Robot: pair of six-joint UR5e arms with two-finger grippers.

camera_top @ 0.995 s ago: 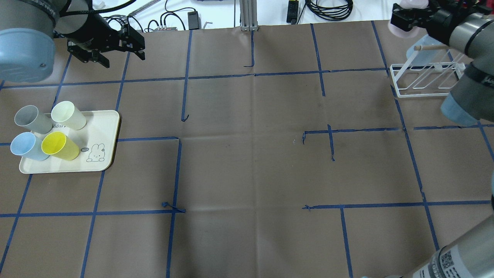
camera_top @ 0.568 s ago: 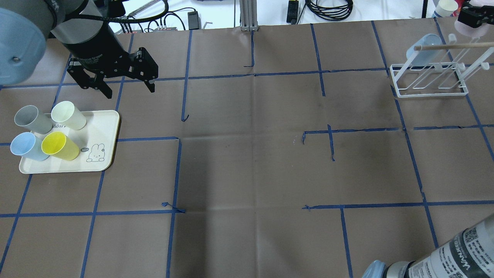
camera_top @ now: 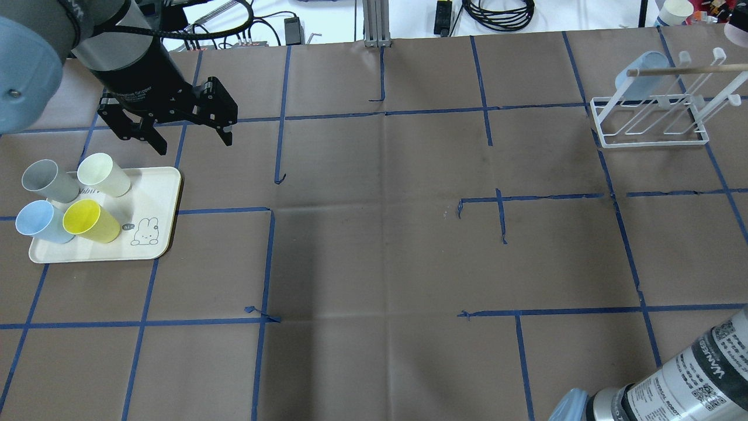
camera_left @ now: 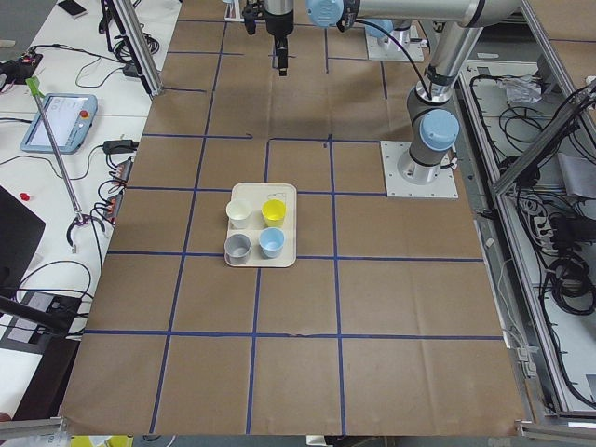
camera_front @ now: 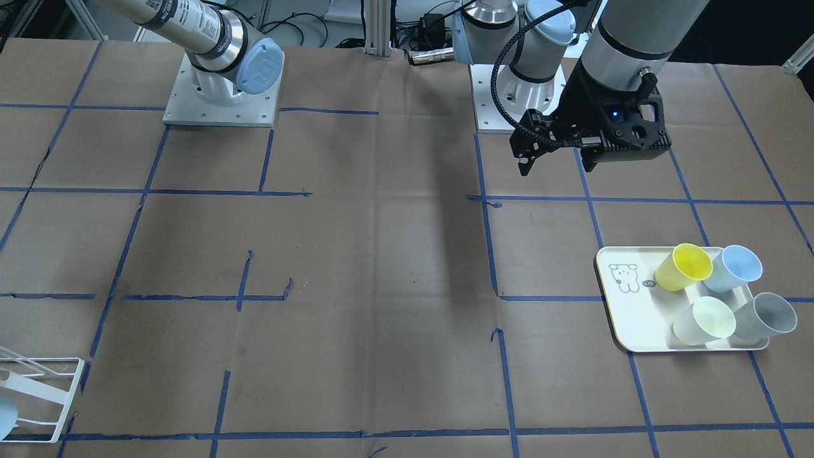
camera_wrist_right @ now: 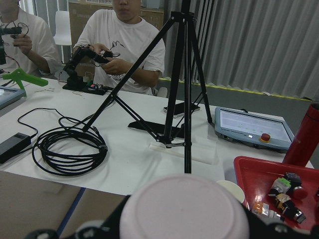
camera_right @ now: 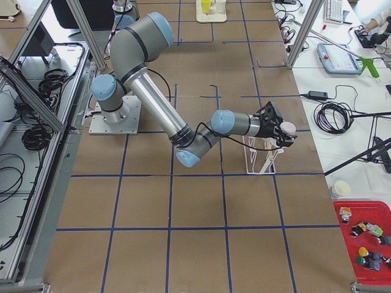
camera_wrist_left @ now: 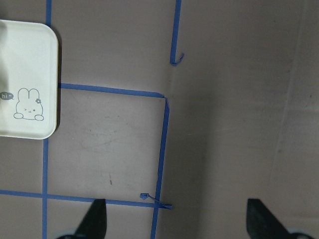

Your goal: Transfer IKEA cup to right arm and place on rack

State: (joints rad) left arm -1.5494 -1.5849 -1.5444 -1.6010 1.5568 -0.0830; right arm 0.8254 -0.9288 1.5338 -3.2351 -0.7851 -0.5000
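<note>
My right gripper (camera_right: 281,129) is shut on a pink cup (camera_wrist_right: 184,211), held base toward the wrist camera, above the far end of the white wire rack (camera_top: 648,126). Only the cup's edge (camera_top: 737,26) shows in the overhead view's top right corner. A light blue cup (camera_top: 643,69) hangs on the rack. My left gripper (camera_top: 194,144) is open and empty, above the table just beyond the cream tray (camera_top: 152,234). Its fingertips (camera_wrist_left: 94,221) show spread apart in the left wrist view.
The tray holds several cups: grey (camera_top: 47,181), cream (camera_top: 104,174), blue (camera_top: 40,222) and yellow (camera_top: 90,221). A wooden rod (camera_top: 689,69) lies across the rack's top. Cables and operators' gear lie past the table's far edge. Part of the right arm (camera_top: 672,392) crosses the near right corner.
The right gripper with the pink cup has swung right, nearly out of the overhead view. The left gripper has moved nearer, toward the tray, and stayed open.
</note>
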